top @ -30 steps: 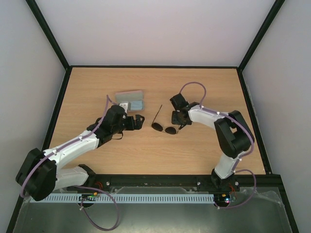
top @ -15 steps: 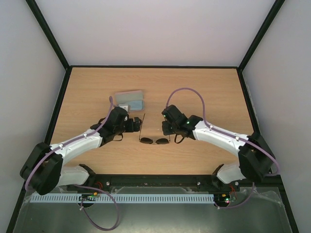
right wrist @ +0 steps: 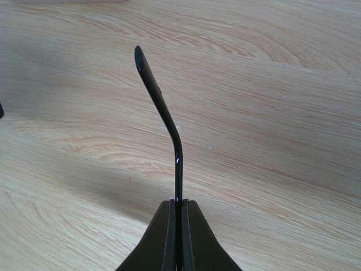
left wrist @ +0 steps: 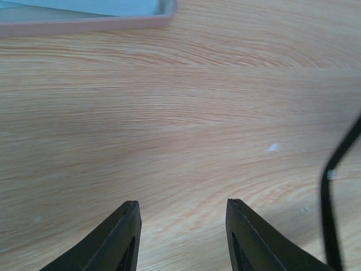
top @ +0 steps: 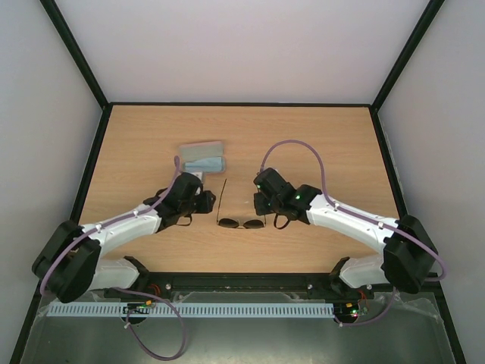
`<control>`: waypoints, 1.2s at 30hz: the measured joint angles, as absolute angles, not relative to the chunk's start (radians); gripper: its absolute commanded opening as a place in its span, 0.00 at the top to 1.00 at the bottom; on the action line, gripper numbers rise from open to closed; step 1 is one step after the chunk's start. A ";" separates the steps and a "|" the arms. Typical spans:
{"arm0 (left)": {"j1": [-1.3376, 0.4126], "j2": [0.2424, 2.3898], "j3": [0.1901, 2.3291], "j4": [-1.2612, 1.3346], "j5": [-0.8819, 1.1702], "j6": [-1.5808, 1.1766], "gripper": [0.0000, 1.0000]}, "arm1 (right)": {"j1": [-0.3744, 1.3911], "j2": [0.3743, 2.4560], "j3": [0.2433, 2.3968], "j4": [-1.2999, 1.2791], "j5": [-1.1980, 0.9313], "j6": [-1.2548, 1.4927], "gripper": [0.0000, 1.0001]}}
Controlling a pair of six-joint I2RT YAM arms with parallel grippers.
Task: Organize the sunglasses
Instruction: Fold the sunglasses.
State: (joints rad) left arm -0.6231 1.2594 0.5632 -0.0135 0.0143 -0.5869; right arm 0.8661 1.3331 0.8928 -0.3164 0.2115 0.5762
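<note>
The sunglasses (top: 241,222) are seen on the wooden worktop (top: 341,144), about midway between its left and right edges and closer to the near edge, with the lenses turned toward that edge. One temple arm (right wrist: 163,107) is pinched between the pressed-together fingers of the right gripper (right wrist: 177,210). The left gripper (left wrist: 183,228) is held with its fingers spread, nothing between them, just beside the other temple arm (left wrist: 330,214). The pink case (left wrist: 84,23), with a light blue cloth (left wrist: 113,5) lying in it, is placed beyond, toward the far edge.
</note>
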 measured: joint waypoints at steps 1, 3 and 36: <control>-0.637 1.271 0.574 -0.013 0.019 -0.586 0.55 | 0.867 1.335 0.893 -0.316 0.212 0.576 0.99; -0.669 1.294 0.596 -0.008 0.027 -0.585 0.55 | 0.868 1.341 0.893 -0.316 0.212 0.576 0.99; -0.802 1.301 0.721 -0.019 0.128 -0.547 0.50 | 0.868 1.390 0.853 -0.286 0.234 0.585 0.99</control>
State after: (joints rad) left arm -0.8021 1.3006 0.7212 -0.0189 0.1284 -0.5468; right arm 0.8684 1.3895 0.8528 -0.2859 0.2344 0.5854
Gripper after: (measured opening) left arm 0.501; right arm 0.015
